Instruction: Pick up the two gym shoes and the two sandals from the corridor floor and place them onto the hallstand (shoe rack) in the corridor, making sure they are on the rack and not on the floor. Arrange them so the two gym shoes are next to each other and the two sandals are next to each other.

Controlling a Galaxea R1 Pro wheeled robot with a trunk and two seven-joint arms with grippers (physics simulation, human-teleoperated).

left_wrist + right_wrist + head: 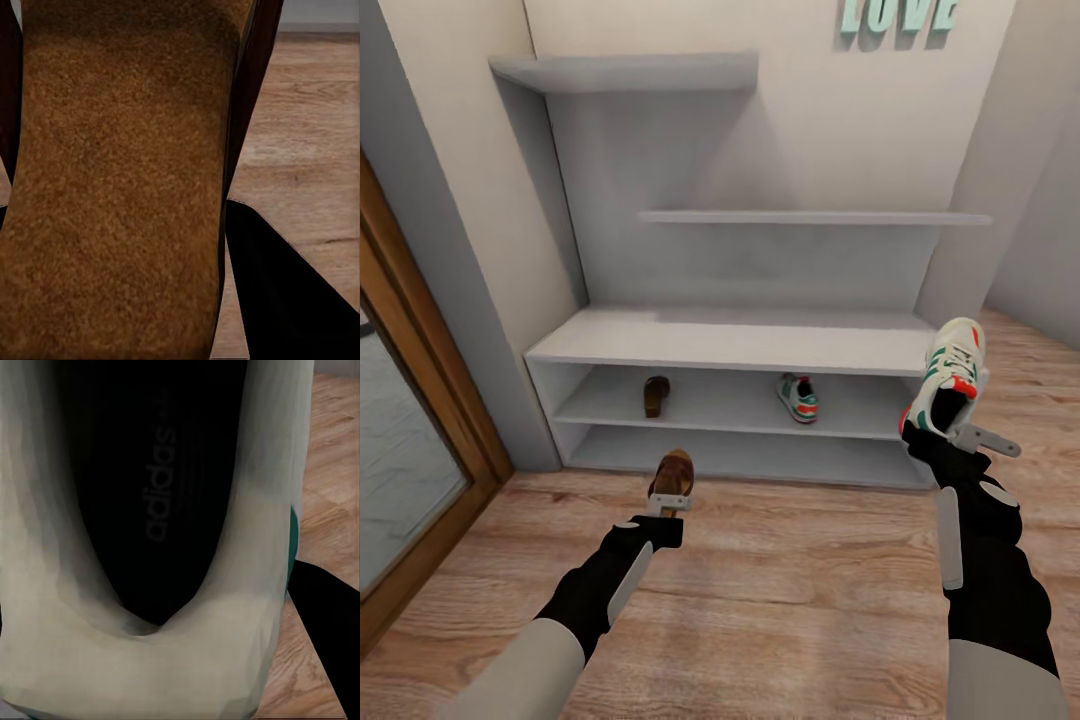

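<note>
Head view: left gripper (670,503) is clamping a brown sandal (675,472), low centre, its mate (656,396) lying straight above on the hallstand's (730,340) upper shelf. Right gripper (935,430) is gripping a gym shoe (950,385), toe pointing up, its mate (798,398) lying up-left on the same shelf.

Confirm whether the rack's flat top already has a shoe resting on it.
No. The hallstand's flat top is bare; a sandal and a gym shoe sit on the shelf beneath.

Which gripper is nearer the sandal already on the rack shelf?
Left. The left gripper, holding the other sandal, sits just below the shelved sandal; the right gripper is far off at the rack's right end.
</note>
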